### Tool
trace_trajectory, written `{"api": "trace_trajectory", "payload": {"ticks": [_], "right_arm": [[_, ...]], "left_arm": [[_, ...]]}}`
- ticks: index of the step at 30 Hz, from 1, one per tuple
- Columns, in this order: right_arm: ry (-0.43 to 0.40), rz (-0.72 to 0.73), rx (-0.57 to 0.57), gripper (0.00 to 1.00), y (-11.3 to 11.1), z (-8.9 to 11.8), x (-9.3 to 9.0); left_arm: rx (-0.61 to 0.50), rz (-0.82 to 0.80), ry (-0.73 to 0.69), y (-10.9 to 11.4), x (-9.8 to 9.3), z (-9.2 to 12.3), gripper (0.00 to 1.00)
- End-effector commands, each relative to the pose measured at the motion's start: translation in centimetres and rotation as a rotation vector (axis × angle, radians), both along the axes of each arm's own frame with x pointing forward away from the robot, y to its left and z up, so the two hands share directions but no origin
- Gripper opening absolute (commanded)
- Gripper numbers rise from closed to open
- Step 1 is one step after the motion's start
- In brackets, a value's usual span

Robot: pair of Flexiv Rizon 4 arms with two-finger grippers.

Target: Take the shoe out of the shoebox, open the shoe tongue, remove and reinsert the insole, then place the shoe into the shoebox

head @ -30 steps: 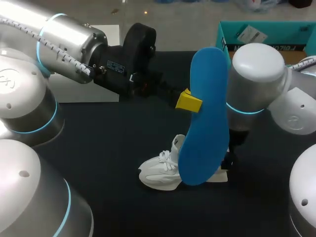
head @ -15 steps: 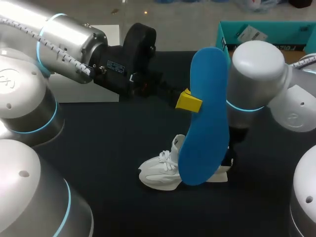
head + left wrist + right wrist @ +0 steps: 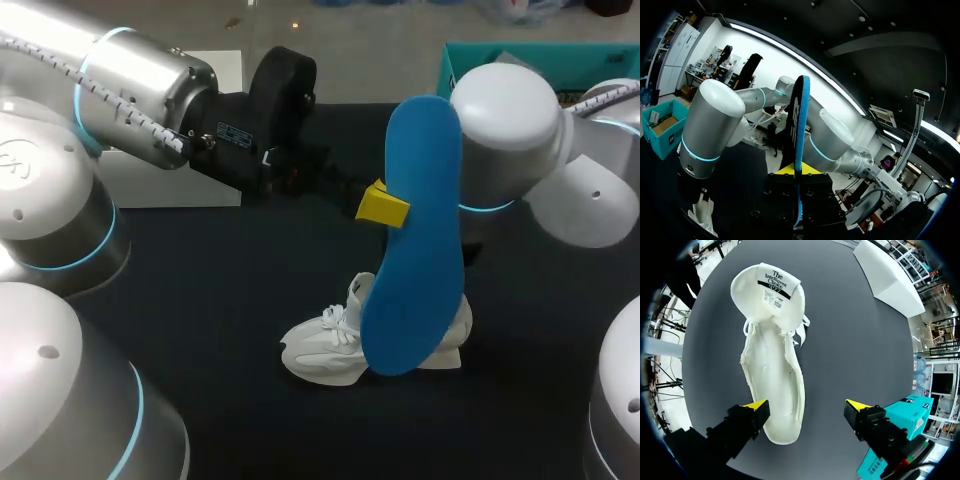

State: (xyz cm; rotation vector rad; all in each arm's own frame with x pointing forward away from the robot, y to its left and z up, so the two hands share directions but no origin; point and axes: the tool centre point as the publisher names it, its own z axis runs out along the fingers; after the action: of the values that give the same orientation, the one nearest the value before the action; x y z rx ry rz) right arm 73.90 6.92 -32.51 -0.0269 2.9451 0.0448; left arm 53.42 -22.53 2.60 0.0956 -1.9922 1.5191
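Note:
My left gripper (image 3: 390,208) is shut on a blue insole (image 3: 418,250) and holds it upright above the table. In the left wrist view the insole (image 3: 799,125) stands edge-on between the fingers of that gripper (image 3: 797,172). Below it a white shoe (image 3: 330,348) lies on the black table, partly hidden by the insole. In the right wrist view the shoe (image 3: 774,355) is seen from above with its tongue folded back and its inside bare. My right gripper (image 3: 806,409) hangs open above its heel end, touching nothing. The teal shoebox (image 3: 452,70) stands at the back right.
A white box (image 3: 170,182) lies at the back left under my left arm; it also shows in the right wrist view (image 3: 890,275). My right arm's big joint (image 3: 500,135) stands close behind the insole. The shoebox (image 3: 912,405) lies just past the right gripper's finger.
My right arm has lifted up and back from the shoe. The left arm and the insole have kept still, and the shoe has stayed in place.

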Motion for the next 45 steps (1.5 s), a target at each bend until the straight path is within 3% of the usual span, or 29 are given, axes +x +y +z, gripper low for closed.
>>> {"api": "trace_trajectory", "payload": {"ticks": [1,10,12,15,16,32,38,41,45], "right_arm": [[0.027,0.015,-0.013,1.00,2.3,-2.8,1.2],[0.051,0.075,0.003,0.98,5.6,-5.1,0.9],[0.062,0.079,0.000,0.76,6.0,-5.6,0.9],[0.070,0.080,-0.003,0.24,5.9,-5.9,0.5],[0.073,0.079,-0.003,0.00,5.5,-6.0,0.3],[0.073,0.079,-0.003,0.00,5.5,-6.0,0.3],[0.072,-0.379,0.087,0.00,5.9,-2.3,2.0],[0.158,-0.641,0.093,0.00,5.6,-1.2,2.6],[0.210,-0.833,0.141,0.00,5.5,-0.2,2.3]], "left_arm": [[-0.001,0.001,0.000,0.0,-0.1,-0.1,0.00],[-0.001,0.001,0.000,0.0,-0.1,-0.1,0.00],[-0.001,0.001,0.000,0.0,-0.1,-0.1,0.00],[-0.001,0.001,0.000,0.0,-0.1,-0.1,0.00],[-0.001,0.001,0.000,0.0,-0.1,-0.1,0.00],[-0.001,0.001,0.000,0.0,-0.1,-0.1,0.00],[-0.001,0.001,0.000,0.0,-0.1,-0.1,0.00],[-0.001,0.001,0.000,0.0,-0.1,-0.1,0.00],[-0.001,0.001,0.000,0.0,-0.1,-0.1,0.00]]}}
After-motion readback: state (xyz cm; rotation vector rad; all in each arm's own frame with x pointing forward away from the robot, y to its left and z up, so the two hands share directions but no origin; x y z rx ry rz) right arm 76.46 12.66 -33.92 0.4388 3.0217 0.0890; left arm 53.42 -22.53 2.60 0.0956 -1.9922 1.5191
